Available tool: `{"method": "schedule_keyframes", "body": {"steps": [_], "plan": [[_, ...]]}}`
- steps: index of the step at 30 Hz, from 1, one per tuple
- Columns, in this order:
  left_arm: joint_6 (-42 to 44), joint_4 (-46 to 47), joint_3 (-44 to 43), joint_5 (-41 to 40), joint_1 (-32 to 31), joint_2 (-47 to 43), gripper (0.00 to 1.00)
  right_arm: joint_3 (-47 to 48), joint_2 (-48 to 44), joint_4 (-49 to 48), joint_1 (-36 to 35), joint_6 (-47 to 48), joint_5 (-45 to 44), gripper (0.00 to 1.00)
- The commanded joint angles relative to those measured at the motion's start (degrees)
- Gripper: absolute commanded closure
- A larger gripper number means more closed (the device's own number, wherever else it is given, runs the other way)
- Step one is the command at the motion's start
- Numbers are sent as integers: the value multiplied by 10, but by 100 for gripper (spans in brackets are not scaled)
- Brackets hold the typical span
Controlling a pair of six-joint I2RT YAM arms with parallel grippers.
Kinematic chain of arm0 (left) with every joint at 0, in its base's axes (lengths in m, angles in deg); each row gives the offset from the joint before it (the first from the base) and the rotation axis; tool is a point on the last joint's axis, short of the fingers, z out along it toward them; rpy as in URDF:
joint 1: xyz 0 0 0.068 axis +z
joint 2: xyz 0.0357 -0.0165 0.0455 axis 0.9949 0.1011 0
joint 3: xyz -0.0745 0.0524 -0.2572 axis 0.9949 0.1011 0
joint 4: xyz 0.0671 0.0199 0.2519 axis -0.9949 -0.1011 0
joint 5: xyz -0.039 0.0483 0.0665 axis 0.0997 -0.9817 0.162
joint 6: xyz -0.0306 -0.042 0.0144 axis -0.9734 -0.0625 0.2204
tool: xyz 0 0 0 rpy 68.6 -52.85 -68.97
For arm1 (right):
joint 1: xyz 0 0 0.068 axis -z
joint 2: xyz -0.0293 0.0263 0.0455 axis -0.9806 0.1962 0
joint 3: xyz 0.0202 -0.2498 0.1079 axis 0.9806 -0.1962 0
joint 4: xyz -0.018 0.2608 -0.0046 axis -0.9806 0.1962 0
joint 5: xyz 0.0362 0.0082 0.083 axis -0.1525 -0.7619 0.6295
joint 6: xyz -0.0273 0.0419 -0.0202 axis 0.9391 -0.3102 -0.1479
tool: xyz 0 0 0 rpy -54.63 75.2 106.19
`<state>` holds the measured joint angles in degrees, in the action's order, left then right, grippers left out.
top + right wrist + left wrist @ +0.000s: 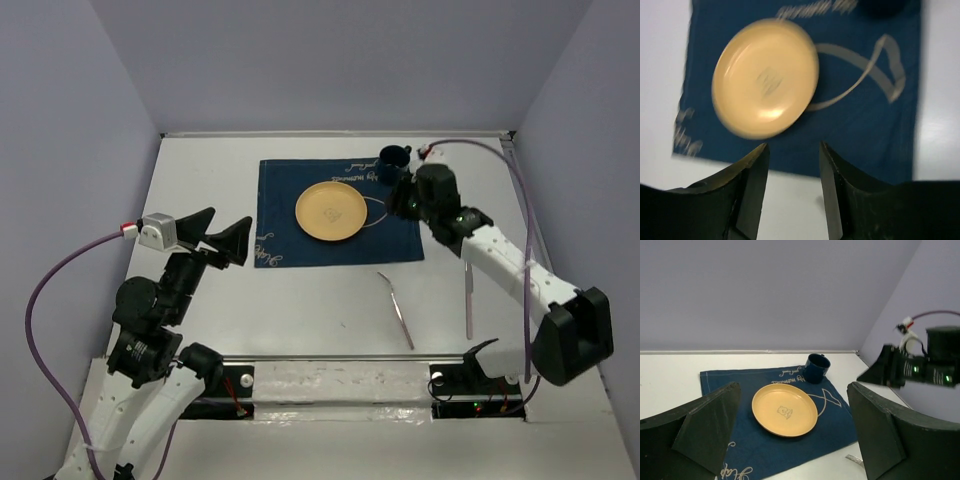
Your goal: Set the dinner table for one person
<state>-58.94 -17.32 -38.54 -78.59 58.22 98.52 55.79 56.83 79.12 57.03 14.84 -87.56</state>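
Observation:
The white dinner table [300, 310] holds a navy placemat [285, 190] with a yellow plate [330, 212] in its middle and a dark blue cup [393, 158] at its far right corner. A fork [397, 308] and a knife [468, 298] lie on the table in front of the mat's right side. My right gripper [400, 197] hovers over the mat's right part, open and empty; its wrist view [793, 147] shows the plate [766, 77] ahead. My left gripper [225, 235] is open and empty, raised left of the mat, facing the plate [784, 410] and the cup [816, 368].
Grey walls enclose the table on the left, back and right. The right arm [920, 367] shows at the right of the left wrist view. The fork's end [855, 459] lies just off the mat's near edge. A metal rail [340, 360] runs along the near edge.

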Motion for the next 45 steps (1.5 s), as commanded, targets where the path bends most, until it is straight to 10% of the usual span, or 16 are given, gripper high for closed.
{"method": "schedule_keyframes", "body": {"steps": [1, 12, 19, 25, 33, 39, 45], "plan": [[6, 19, -8, 6, -16, -10, 1, -172, -65, 43, -125, -99, -13, 51], [-43, 16, -13, 66, -28, 8, 1, -258, -137, 180, -199, -187, -37, 42], [-117, 34, 40, 159, -28, 44, 1, -214, -22, 157, -199, -151, -47, 62], [-204, 108, 148, 262, -35, 63, 2, -212, -12, 141, -199, -151, -67, 100], [-256, 163, 222, 185, -150, 106, 27, -212, -104, 48, -199, -184, 11, 100], [-223, 181, 169, 49, -330, 266, 19, -205, -116, -91, -199, -209, 69, 100], [-217, 196, 118, -47, -382, 376, 20, -195, -113, -119, -205, -204, 80, 100]]}}
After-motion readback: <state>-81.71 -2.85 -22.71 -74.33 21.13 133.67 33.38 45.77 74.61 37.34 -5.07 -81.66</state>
